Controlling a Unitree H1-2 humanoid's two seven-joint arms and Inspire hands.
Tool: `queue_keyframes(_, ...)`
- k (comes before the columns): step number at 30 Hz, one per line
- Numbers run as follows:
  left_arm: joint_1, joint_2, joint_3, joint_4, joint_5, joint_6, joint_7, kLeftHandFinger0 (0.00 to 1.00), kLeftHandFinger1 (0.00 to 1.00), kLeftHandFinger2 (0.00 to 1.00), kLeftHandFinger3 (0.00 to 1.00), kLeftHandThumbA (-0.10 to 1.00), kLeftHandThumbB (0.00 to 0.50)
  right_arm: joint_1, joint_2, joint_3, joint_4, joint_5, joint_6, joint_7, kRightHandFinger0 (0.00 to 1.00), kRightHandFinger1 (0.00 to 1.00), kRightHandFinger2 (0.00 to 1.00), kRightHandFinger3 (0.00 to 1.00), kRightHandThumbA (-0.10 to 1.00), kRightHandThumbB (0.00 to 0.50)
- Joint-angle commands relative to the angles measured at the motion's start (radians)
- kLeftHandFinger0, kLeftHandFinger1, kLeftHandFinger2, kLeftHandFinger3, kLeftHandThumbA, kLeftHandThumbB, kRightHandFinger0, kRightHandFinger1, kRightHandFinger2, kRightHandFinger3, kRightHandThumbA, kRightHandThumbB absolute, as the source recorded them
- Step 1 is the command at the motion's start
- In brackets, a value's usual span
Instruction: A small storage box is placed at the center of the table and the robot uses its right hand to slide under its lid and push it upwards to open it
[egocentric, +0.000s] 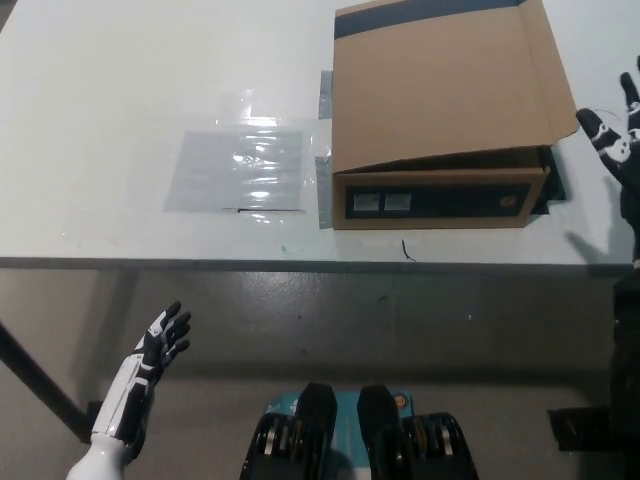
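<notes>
The black right hand (620, 135) is up over the table's right edge, only partly in the picture, its fingers spread apart and holding nothing. It is level with the right side of the storage box (440, 195) and just beside it, with a narrow strip of bare table between the fingertips and the lid's nearest corner. It is not touching the box or the lid.

The box is a cardboard one with a dark front panel carrying two small labels. It sits on the white table (120, 90), right of the middle and close to the near edge. Its brown lid (445, 85) lies over the top, with the front edge lifted a little at the right, so a dark gap shows beneath it on that side.

To the left of the box, a clear plastic sheet (240, 172) lies flat on the table, well apart from the right hand.

The white left hand (155, 345) hangs below the table edge at the lower left, fingers loosely spread, holding nothing, well away from the box.
</notes>
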Motion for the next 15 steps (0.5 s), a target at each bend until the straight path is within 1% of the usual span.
queue_keyframes(1, -0.014, 0.011, 0.000, -0.012, -0.005, -0.042, -0.016, 1.00, 1.00, 1.00, 1.00, 1.00, 0.249, -0.070, 0.007, -0.031, 0.027, 0.135, 0.047, 0.056, 1.00, 1.00, 1.00, 1.00, 1.00, 0.276)
queue_keyframes(6, -0.017, 0.013, -0.001, -0.005, -0.005, -0.039, -0.017, 1.00, 1.00, 1.00, 1.00, 1.00, 0.263, -0.089, 0.020, -0.051, 0.055, 0.177, 0.069, 0.063, 1.00, 1.00, 1.00, 1.00, 1.00, 0.268)
queue_keyframes(11, -0.017, 0.012, 0.000, -0.001, -0.007, -0.046, -0.018, 1.00, 1.00, 1.00, 1.00, 1.00, 0.252, -0.100, 0.030, -0.064, 0.081, 0.194, 0.076, 0.063, 1.00, 1.00, 1.00, 1.00, 1.00, 0.279)
queue_keyframes(12, -0.018, 0.011, 0.000, 0.001, -0.011, -0.050, -0.019, 1.00, 1.00, 1.00, 1.00, 1.00, 0.244, -0.100, 0.030, -0.064, 0.085, 0.193, 0.075, 0.064, 1.00, 1.00, 1.00, 1.00, 1.00, 0.274)
queue_keyframes(15, -0.018, 0.011, 0.000, -0.001, -0.008, -0.040, -0.017, 1.00, 1.00, 1.00, 1.00, 1.00, 0.256, -0.103, 0.030, -0.067, 0.101, 0.198, 0.075, 0.070, 1.00, 1.00, 1.00, 1.00, 1.00, 0.277)
